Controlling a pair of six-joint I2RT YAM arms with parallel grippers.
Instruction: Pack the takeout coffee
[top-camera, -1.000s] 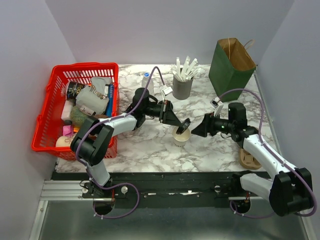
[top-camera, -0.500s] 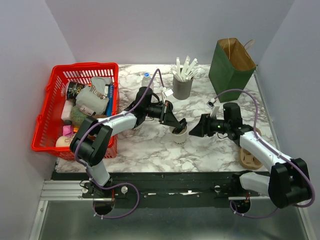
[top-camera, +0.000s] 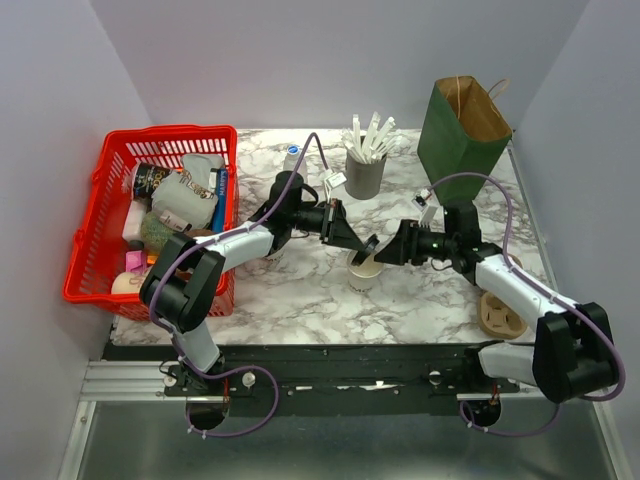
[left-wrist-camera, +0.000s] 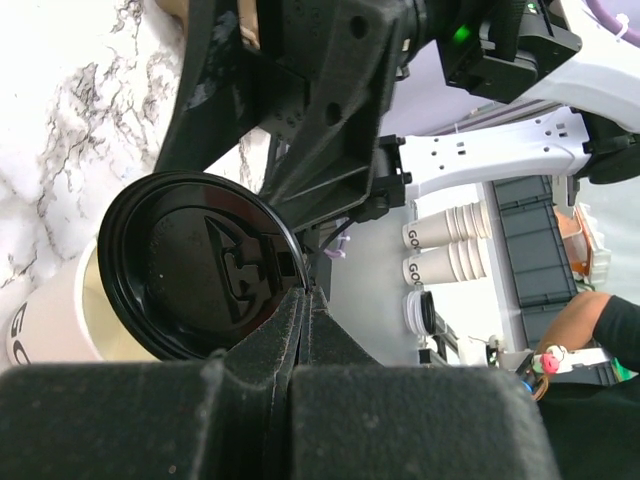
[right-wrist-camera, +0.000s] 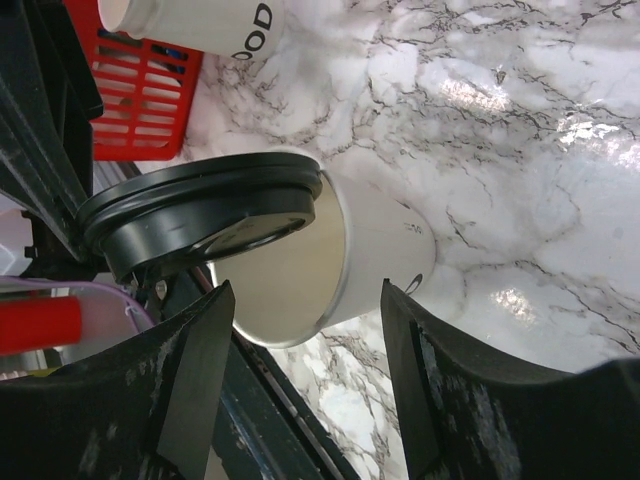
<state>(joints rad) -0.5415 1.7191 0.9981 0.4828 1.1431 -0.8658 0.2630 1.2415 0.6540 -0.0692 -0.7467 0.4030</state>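
Observation:
The cream paper cup (top-camera: 361, 273) stands mid-table with its mouth partly open. My left gripper (top-camera: 368, 246) is shut on the edge of the black round lid (top-camera: 364, 251), which sits tilted over the cup's rim and not seated. In the left wrist view the lid (left-wrist-camera: 195, 265) fills the centre above the cup (left-wrist-camera: 55, 320), pinched by my left gripper (left-wrist-camera: 303, 295). My right gripper (top-camera: 391, 253) is open just right of the cup. In the right wrist view the cup (right-wrist-camera: 375, 245) lies between the spread fingers of my right gripper (right-wrist-camera: 305, 300), untouched, with the lid (right-wrist-camera: 200, 205) above it.
A red basket (top-camera: 95, 225) of groceries stands at the left. A grey cup of white sticks (top-camera: 365, 175) and a green paper bag (top-camera: 462, 125) stand at the back. A tan round holder (top-camera: 500, 315) lies near the right front. A second cream cup (right-wrist-camera: 200, 20) lies near the basket.
The lid dipped onto the cup half a second ago and now sits tilted above the rim again. My right gripper has moved in closer to the cup's right side.

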